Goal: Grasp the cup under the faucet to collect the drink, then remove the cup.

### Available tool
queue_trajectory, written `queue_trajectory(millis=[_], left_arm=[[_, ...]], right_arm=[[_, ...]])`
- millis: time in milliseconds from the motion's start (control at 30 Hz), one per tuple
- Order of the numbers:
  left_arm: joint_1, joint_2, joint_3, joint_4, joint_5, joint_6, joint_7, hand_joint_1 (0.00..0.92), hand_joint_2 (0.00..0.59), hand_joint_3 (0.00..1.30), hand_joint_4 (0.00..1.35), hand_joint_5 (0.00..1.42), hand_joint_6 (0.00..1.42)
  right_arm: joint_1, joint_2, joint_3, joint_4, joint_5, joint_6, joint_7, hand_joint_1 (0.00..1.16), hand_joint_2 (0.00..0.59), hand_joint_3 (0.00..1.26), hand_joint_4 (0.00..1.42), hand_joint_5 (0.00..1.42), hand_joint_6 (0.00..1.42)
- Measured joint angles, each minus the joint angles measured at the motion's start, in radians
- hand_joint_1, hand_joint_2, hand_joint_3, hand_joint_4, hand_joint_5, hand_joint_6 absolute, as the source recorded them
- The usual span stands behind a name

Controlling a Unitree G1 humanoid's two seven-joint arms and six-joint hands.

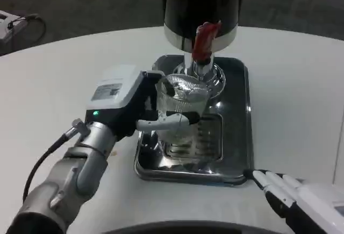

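Gripping the ribbed clear cup (181,100), the left hand (141,102) holds it under the red tap (203,40) over the shiny steel tray (236,137). At five o'clock the right hand (293,193) hovers with fingers apart, near the tray's corner.

No text, brand, number or sign can be read anywhere. The one printed item is a small pale label (109,91) on the white back of the left hand (131,102); it carries dark marks, but they are too blurred and too small to make out as letters or figures. Just below it, on the dark edge of the same hand, a small green light (96,114) glows, with no lettering legible beside it. The black drink dispenser (203,2) shows no readable marking on its body
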State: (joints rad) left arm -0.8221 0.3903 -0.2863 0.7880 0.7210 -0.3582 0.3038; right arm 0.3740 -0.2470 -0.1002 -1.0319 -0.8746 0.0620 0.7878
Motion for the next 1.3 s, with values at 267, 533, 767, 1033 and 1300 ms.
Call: queue_trajectory(millis=[267, 533, 767, 1033, 1300], left_arm=[[-0.005, -0.018, -0.021, 0.006, 0.000, -0.019, 0.064, 0.222, 0.316, 0.83, 0.83, 1.13, 1.37], [-0.005, -0.029, -0.047, 0.011, 0.000, -0.022, 0.119, 0.213, 0.317, 0.82, 0.80, 1.12, 1.37], [-0.005, -0.032, -0.076, 0.042, 0.000, -0.014, 0.119, 0.210, 0.318, 0.78, 0.77, 1.07, 1.30], [-0.027, -0.032, -0.087, 0.068, 0.000, -0.010, 0.120, 0.188, 0.279, 0.66, 0.65, 0.97, 1.20], [-0.036, -0.033, -0.091, 0.100, -0.004, -0.016, 0.113, 0.062, 0.112, 0.28, 0.25, 0.52, 0.62]], right_arm=[[0.025, 0.014, -0.034, 0.000, 0.016, -0.027, 0.000, 0.27, 0.435, 0.01, 0.00, 0.00, 0.00], [0.047, 0.039, -0.062, 0.000, 0.036, -0.061, 0.000, 0.27, 0.437, 0.01, 0.00, 0.00, 0.00], [0.052, 0.039, -0.079, 0.000, 0.049, -0.062, 0.005, 0.26, 0.441, 0.01, 0.00, 0.00, 0.00], [0.047, 0.034, -0.079, 0.000, 0.054, -0.047, 0.014, 0.26, 0.442, 0.01, 0.00, 0.00, 0.00], [0.042, 0.018, -0.077, 0.000, 0.055, -0.033, 0.019, 0.26, 0.442, 0.02, 0.00, 0.00, 0.00]])
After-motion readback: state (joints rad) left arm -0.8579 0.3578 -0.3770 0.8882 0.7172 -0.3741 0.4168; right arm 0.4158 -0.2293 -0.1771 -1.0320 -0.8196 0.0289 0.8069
